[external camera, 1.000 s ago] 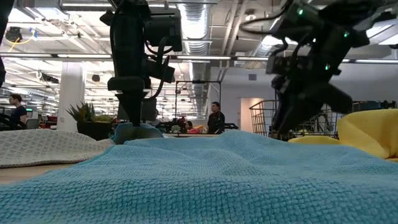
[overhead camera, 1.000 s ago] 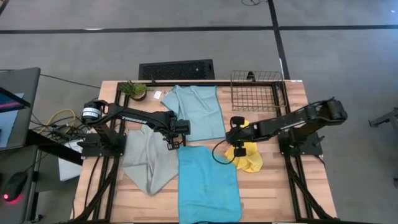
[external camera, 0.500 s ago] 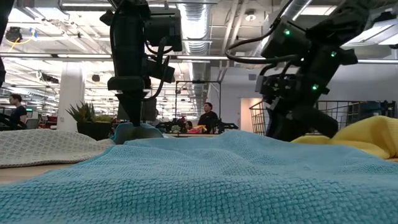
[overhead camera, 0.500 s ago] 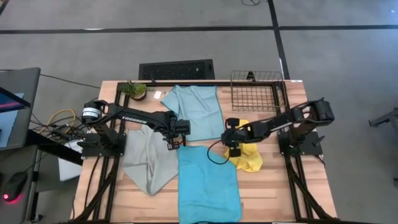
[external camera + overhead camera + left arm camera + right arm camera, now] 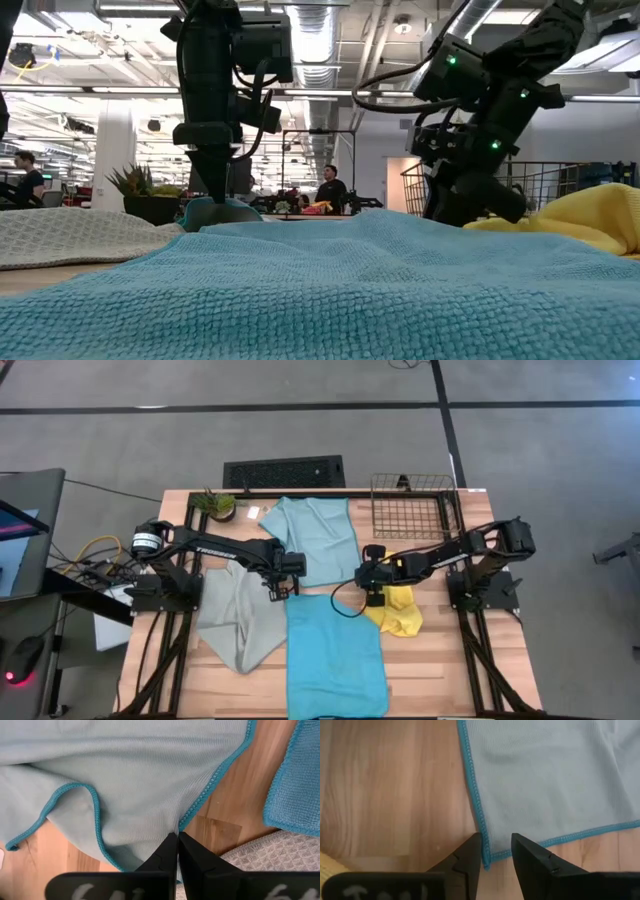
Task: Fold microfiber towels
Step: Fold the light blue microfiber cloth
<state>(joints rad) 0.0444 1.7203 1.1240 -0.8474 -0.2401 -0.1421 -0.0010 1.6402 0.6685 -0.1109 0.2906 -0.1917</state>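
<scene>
A pale blue towel [image 5: 318, 540] lies flat at the table's far middle. A cyan-blue towel [image 5: 335, 655] lies near the front, a grey-green one [image 5: 240, 622] at the left and a crumpled yellow one [image 5: 400, 612] at the right. My left gripper [image 5: 281, 592] is shut on the pale blue towel at its near left corner. My right gripper [image 5: 496, 851] is open and low over that towel's near right corner [image 5: 488, 861]. One finger stands on each side of the corner. Whether they touch it, I cannot tell. My left gripper pinches the pale blue towel's teal-stitched hem [image 5: 186, 818] between its two fingers, by the near left corner. The fingers come steeply from above. The pinched bit [image 5: 215, 208] stands up a little under the fingertips, and the towel otherwise lies on the table.
A wire mesh basket [image 5: 412, 505] stands at the far right corner and a small potted plant [image 5: 215, 505] at the far left. A white card [image 5: 252, 512] lies beside the plant. A dark grille [image 5: 283, 470] lies beyond the far edge. People show in the room behind.
My right gripper has come down and gone toward the table's left, off the yellow towel to the pale blue towel's near right corner. My left gripper has kept its hold and stayed put.
</scene>
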